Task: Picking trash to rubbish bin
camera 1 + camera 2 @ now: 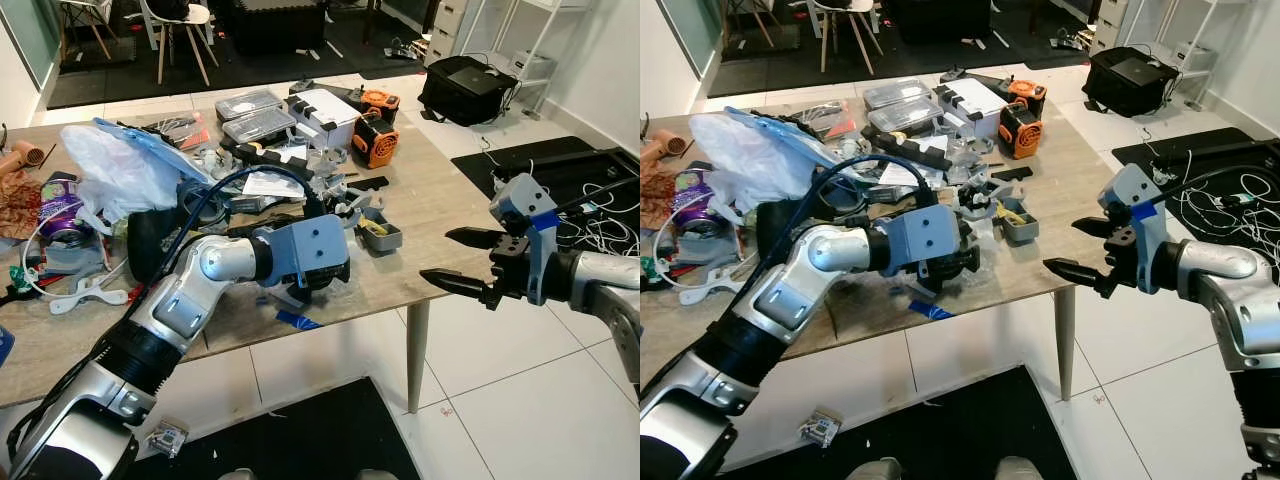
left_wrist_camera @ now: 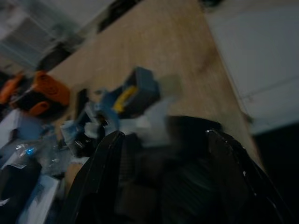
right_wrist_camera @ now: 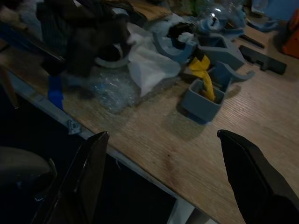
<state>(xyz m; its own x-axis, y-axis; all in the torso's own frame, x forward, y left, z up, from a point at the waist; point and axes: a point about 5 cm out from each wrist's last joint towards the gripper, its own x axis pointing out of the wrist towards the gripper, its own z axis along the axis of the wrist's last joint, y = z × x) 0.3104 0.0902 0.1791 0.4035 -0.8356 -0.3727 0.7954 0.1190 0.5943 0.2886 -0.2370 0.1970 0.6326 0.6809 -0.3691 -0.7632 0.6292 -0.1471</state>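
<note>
My left gripper (image 1: 305, 290): low over the near edge of the wooden table (image 1: 450, 200), fingers spread apart around something dark, with a clump of clear crinkled plastic wrap (image 3: 105, 88) outside them. Whether they already touch it I cannot tell, as my wrist view is dark and blurred.

My right gripper (image 1: 462, 262): out past the table's corner, over the floor, fingers wide apart and holding nothing.

The trash: the plastic wrap lies just beside a crumpled white tissue (image 3: 149, 65), with a strip of blue tape (image 1: 298, 320) at the table edge right below it.

The bin: I cannot see one from here.

Risk, a thin grip: the wrap looks limp and slippery, so I judge that my fingers may close on a fold and let it slide out.

Risk, dragging neighbours: the tissue touches the wrap, and the small grey box (image 1: 380, 232) with a yellow scrap in it is near. A sloppy lift may pull them along.

Risk, the edge: a nudge toward me would probably push the wrap off the table.

Risk, my cable: the black cable (image 1: 215, 195) loops over the clutter behind my left arm and could snag it.
</note>
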